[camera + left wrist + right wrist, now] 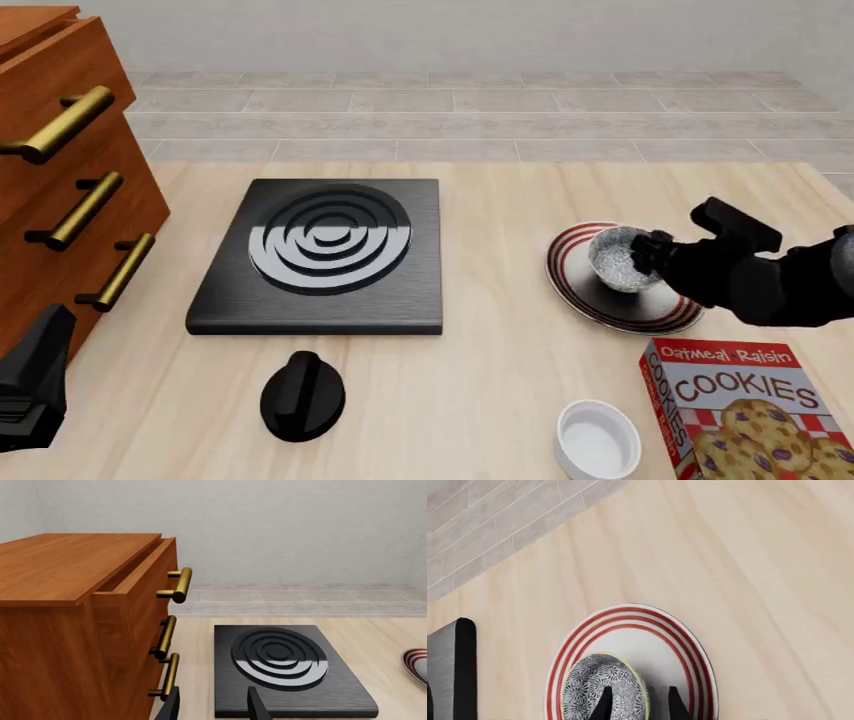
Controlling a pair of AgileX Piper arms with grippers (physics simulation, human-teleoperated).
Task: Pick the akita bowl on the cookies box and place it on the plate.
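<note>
The speckled akita bowl sits on the red-ringed plate, off its centre toward the stove side. My right gripper straddles the bowl's wall, one finger inside and the other finger outside. A gap shows on both sides of the wall, so it is open. From the front, the akita bowl lies on the plate with the right gripper at its right rim. Near the front right corner lies the red cookies box. My left gripper hangs open and empty by the cabinet.
A black stove with a ringed burner lies mid-table, and a black knob sits in front of it. A plain white small bowl stands left of the cookies box. The wooden drawer cabinet with brass handles fills the left side.
</note>
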